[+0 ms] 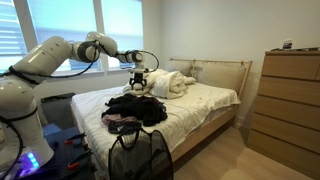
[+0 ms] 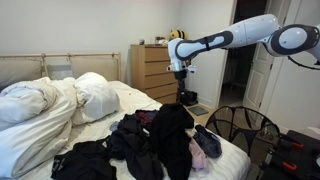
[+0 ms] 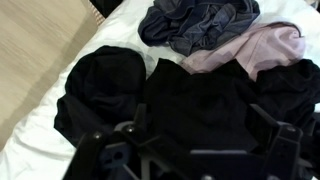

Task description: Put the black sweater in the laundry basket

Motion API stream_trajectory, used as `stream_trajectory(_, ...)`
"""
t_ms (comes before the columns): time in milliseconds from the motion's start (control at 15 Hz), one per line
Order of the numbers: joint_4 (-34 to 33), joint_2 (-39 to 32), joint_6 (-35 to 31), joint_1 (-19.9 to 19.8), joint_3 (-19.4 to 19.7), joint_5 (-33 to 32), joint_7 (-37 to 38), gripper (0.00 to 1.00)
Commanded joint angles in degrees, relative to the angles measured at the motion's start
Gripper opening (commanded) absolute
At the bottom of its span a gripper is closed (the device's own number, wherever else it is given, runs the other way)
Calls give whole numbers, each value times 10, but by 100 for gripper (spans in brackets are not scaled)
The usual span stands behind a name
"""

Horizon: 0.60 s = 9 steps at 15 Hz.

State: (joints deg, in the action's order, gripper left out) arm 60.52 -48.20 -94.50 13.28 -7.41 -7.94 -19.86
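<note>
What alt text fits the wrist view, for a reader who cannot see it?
Black clothes lie heaped on a white bed, with a grey garment and a pink garment beside them. The open gripper hangs above the black pile, holding nothing; wooden floor shows past the bed's edge.

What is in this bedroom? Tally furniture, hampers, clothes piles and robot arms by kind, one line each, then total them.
Bed: 1
Dresser: 1
Laundry basket: 1
Clothes pile: 1
Robot arm: 1
Total: 5
</note>
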Motion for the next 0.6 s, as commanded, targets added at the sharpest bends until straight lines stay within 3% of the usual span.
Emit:
stream_trajectory(0,51,20,-48,-10,-8,5,-24,100)
stream_trajectory(533,106,12,-118,-19,-23,17,-39,100)
